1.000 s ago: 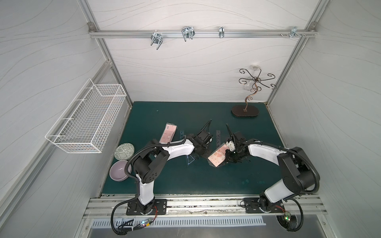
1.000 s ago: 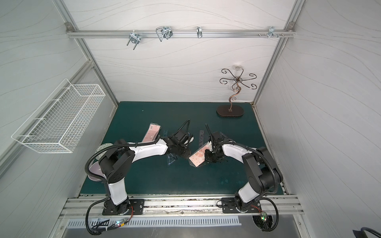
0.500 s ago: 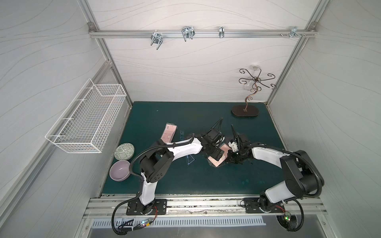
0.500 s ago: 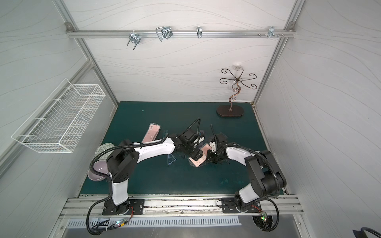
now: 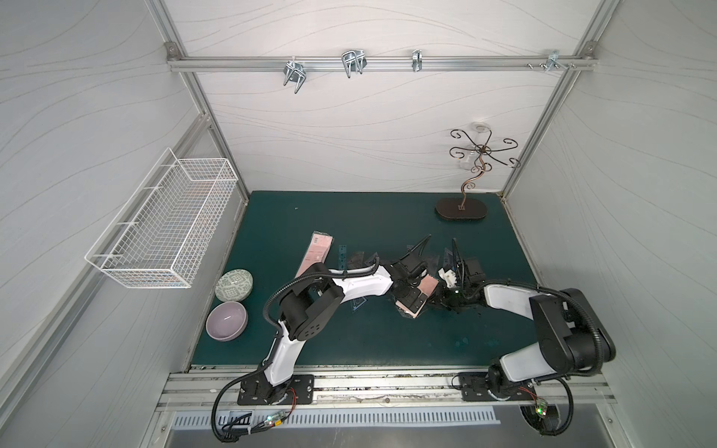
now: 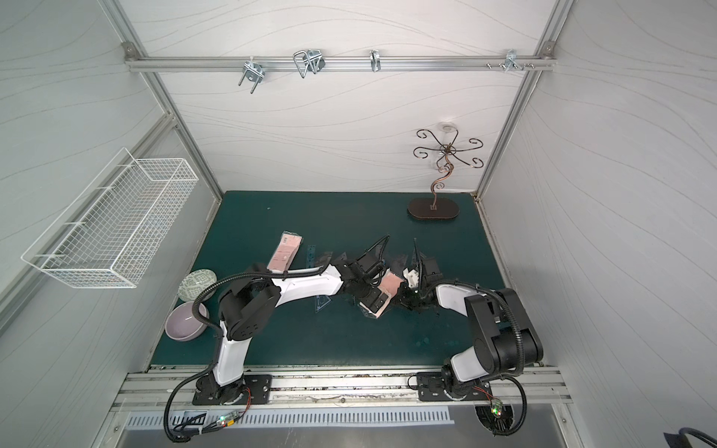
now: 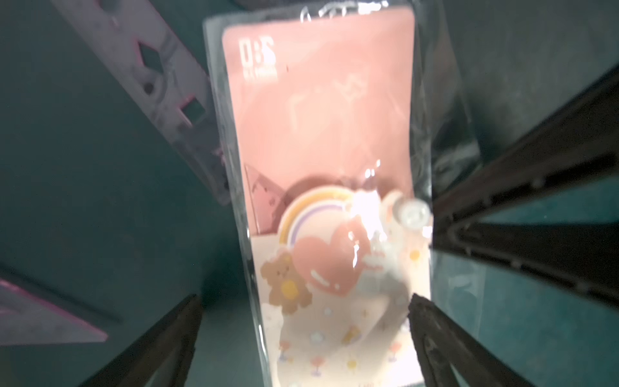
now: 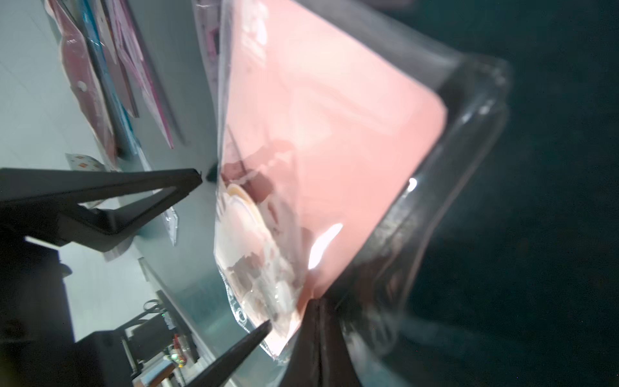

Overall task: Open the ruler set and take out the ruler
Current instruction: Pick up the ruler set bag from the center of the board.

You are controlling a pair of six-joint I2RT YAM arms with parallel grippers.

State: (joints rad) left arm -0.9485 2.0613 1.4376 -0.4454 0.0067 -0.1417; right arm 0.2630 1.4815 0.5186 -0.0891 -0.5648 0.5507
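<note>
Worktop (image 5: 349, 341): dark teal mat, matt and faintly scuffed, rectangular; fills the middle of the frame in both top views.
Ruler set (image 5: 428, 286) (image 6: 389, 285): flat pouch of glossy clear film, creased and throwing glare, over a round-cornered salmon-pink card. It sits at the centre of the frame, slantwise between the two pincers. The left wrist view (image 7: 321, 134) shows print at one end: rainbow, heart, flower-faced bear. A pinkish set-square corner and a dark arc show through the film. Flap open or sealed: cannot tell.
Left pincer (image 7: 301, 301) (image 5: 409, 304): black, matt, tapered fingers spread wide, one on either side of the pouch's width, gripping nothing.
Right pincer (image 8: 291, 313) (image 5: 440, 300): thin black blades pressed together on the pouch's film edge near the printed end.
Second pouch (image 5: 319, 251): the same pink card in film, a long rectangle, flat on the mat, left of centre.
Blue ruler (image 5: 341, 258): narrow translucent strip, just beside the second pouch.
Set square (image 5: 359, 304): clear triangle with a faint outline, partly under the left arm (image 5: 361, 287).
Stencil ruler (image 7: 160, 83): translucent lilac strip with diamond and square cut-outs, running up to the pouch's edge.
Bowl (image 5: 227, 320): lilac, round, smooth; lower left of the mat.
Dish (image 5: 234, 285): round, pale green geometric pattern; just above the bowl in the frame.
Basket (image 5: 163, 229): white wire mesh, box-shaped, on the wall at the left of the frame.
Stand (image 5: 461, 209): dark oval base, curled bronze wire stem and scrolls; upper right of the mat.
</note>
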